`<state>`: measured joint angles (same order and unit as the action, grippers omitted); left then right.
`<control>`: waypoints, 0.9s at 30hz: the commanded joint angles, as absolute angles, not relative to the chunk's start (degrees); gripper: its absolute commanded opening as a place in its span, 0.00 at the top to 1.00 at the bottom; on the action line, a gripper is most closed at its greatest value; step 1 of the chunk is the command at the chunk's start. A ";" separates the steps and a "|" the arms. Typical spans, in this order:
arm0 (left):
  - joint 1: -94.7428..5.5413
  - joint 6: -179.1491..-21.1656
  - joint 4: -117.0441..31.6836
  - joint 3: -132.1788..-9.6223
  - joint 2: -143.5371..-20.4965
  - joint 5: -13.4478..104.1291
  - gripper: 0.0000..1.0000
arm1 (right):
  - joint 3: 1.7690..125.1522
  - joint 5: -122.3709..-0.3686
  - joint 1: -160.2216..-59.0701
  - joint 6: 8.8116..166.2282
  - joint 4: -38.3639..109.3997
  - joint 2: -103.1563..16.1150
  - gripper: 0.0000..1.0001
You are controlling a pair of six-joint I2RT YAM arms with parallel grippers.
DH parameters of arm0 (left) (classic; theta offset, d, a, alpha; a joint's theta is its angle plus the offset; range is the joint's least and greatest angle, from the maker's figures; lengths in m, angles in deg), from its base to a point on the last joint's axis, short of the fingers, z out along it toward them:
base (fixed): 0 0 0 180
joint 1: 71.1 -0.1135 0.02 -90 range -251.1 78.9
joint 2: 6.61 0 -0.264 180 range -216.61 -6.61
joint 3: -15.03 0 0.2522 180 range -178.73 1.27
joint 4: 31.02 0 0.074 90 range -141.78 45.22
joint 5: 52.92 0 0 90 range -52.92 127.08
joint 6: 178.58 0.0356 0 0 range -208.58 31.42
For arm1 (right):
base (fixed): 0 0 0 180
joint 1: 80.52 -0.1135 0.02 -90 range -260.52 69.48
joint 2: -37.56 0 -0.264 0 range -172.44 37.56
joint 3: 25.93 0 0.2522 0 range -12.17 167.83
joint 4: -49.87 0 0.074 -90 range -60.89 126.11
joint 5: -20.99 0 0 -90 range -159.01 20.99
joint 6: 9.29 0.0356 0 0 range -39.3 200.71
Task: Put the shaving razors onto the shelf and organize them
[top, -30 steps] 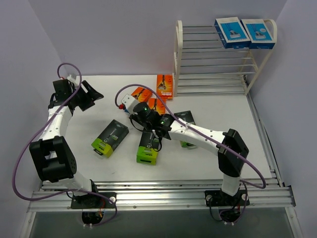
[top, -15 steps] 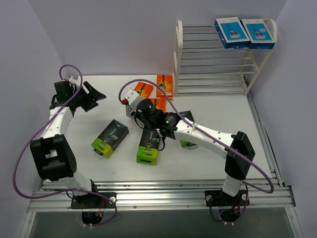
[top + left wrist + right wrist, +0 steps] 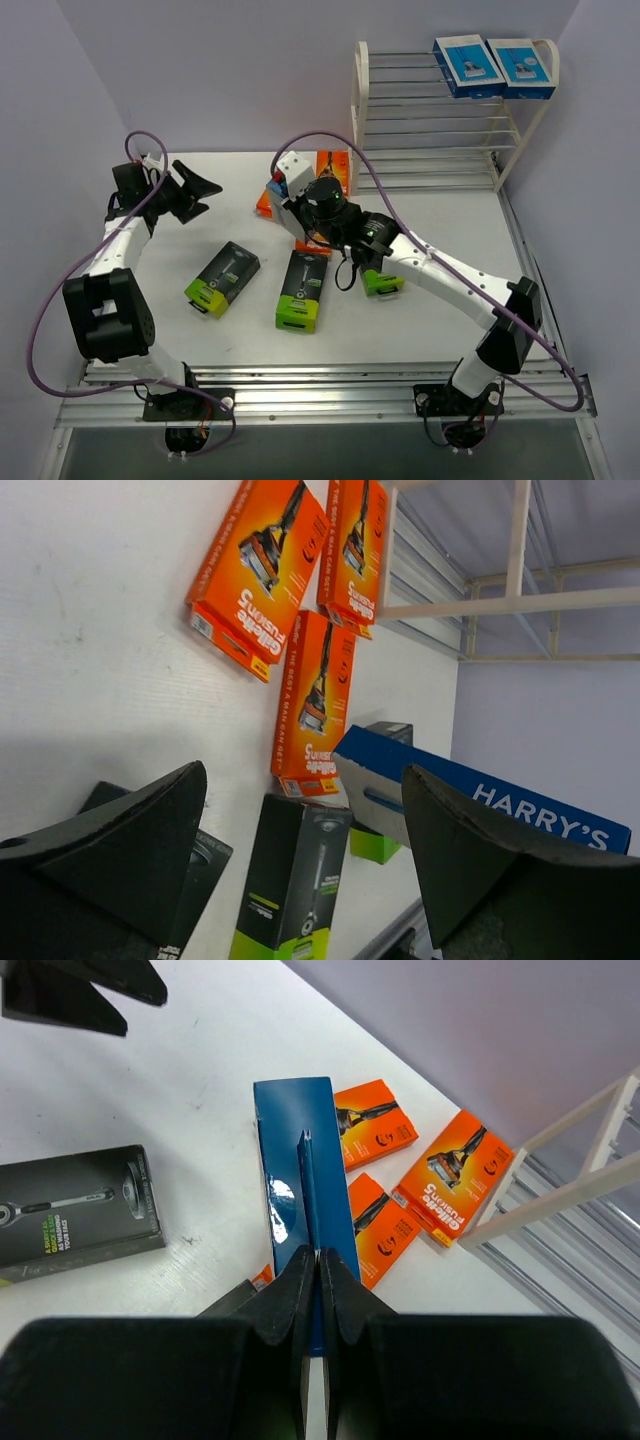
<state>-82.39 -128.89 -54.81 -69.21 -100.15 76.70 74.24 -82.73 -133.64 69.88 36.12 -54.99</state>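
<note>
My right gripper is shut on the thin edge flap of a blue-and-white razor pack and holds it above the table; it shows edge-on in the right wrist view between my closed fingers. Three orange packs lie below it. Three black, lime-ended packs lie mid-table. Two blue packs sit on the top tier of the shelf. My left gripper is open and empty at the far left.
The shelf stands at the back right against the wall, its lower tiers of rods bare. In the left wrist view the held blue pack hangs over the orange packs and a black pack. Side walls close in left and right.
My right arm has lifted the blue pack and carried it back and to the right, over the orange packs. My left gripper has shifted slightly to the right, still open.
</note>
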 commanded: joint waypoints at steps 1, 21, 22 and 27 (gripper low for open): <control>-79.90 -134.19 -51.02 -69.04 -100.04 81.11 0.11 | 73.70 -82.90 -133.17 70.33 38.14 -49.98 1.00; -62.75 -183.64 -23.09 -55.00 -94.51 90.87 0.06 | 60.16 -82.02 -132.90 68.14 41.12 -37.59 1.00; -62.14 -184.98 -21.60 -54.29 -94.24 90.61 0.06 | 59.64 -81.93 -132.90 68.14 41.21 -37.06 1.00; -60.47 -191.13 -19.30 -50.59 -90.82 89.12 0.06 | 57.97 -81.23 -132.90 68.22 42.00 -35.22 1.00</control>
<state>-61.34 -183.62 -26.00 -51.53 -94.11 89.04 58.39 -81.81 -133.31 68.69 36.82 -38.60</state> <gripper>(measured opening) 0.941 0.005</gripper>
